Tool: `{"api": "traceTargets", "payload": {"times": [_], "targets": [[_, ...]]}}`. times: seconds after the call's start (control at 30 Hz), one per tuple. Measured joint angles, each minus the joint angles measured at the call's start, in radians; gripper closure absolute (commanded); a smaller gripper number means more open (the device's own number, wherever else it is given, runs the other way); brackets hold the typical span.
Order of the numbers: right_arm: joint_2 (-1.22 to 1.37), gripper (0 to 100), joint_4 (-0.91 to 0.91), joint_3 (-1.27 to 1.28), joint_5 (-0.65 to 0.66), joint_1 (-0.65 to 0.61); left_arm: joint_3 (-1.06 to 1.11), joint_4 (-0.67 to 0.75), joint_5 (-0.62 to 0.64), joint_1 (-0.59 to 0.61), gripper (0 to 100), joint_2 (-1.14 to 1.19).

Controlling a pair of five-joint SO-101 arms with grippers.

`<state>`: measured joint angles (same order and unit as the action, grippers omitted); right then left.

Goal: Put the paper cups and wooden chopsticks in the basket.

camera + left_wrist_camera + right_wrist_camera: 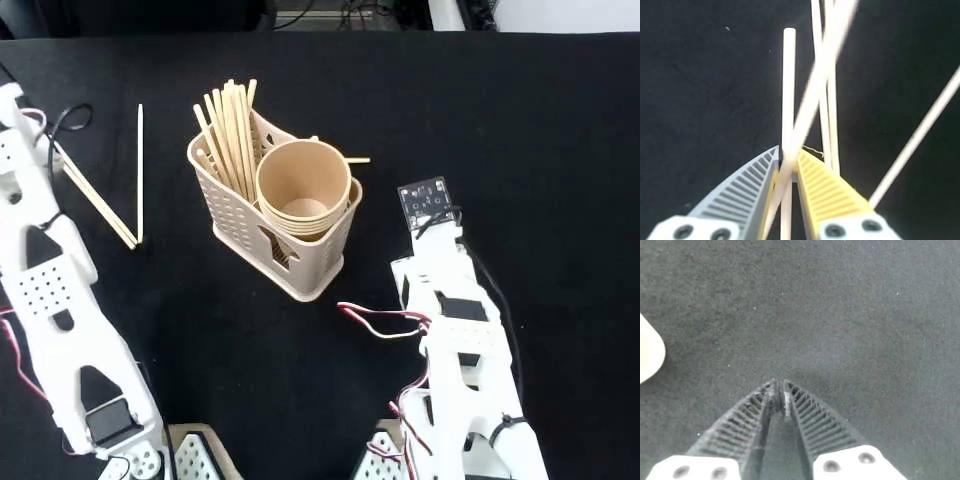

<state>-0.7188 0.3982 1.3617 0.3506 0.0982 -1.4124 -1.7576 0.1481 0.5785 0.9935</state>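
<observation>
Left gripper [788, 158] pinches 2 chopsticks [788, 90]; right gripper [779, 401] closed.

One basket [240, 228], one cup stack [302, 214], ten-plus chopsticks [228, 130].

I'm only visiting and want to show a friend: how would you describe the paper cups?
On the black table stands a beige slotted basket. The paper cups sit nested in one end of it, a round brown stack, unlike the thin pale chopsticks bundled upright in the other end.
</observation>
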Motion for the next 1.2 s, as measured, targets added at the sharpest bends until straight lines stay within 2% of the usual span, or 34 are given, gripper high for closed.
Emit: {"api": "traceTargets", "payload": {"times": [0.27, 0.43, 0.6, 0.73, 0.93, 1.1, 1.2], "targets": [[0.000, 98.5, 0.000, 0.000, 0.000, 0.000, 0.471, 0.000, -0.075, -0.037, 97, -0.551], [0.000, 98.5, 0.000, 0.000, 0.000, 0.000, 0.736, -0.003, -0.107, -0.160, 97, -0.987], [0.000, 98.5, 0.000, 0.000, 0.000, 0.000, 0.829, 0.043, -0.107, -0.327, 97, -1.356], [0.000, 98.5, 0.000, 0.000, 0.000, 0.000, 0.916, 0.190, -0.086, -0.400, 97, -1.494], [0.000, 98.5, 0.000, 0.000, 0.000, 0.000, 1.172, 0.509, 0.006, -0.417, 97, -1.585], [0.000, 98.5, 0.000, 0.000, 0.000, 0.000, 1.452, 0.769, 0.054, -0.419, 97, -1.781], [0.000, 98.5, 0.000, 0.000, 0.000, 0.000, 1.680, 0.924, 0.054, -0.471, 97, -1.955]]}}
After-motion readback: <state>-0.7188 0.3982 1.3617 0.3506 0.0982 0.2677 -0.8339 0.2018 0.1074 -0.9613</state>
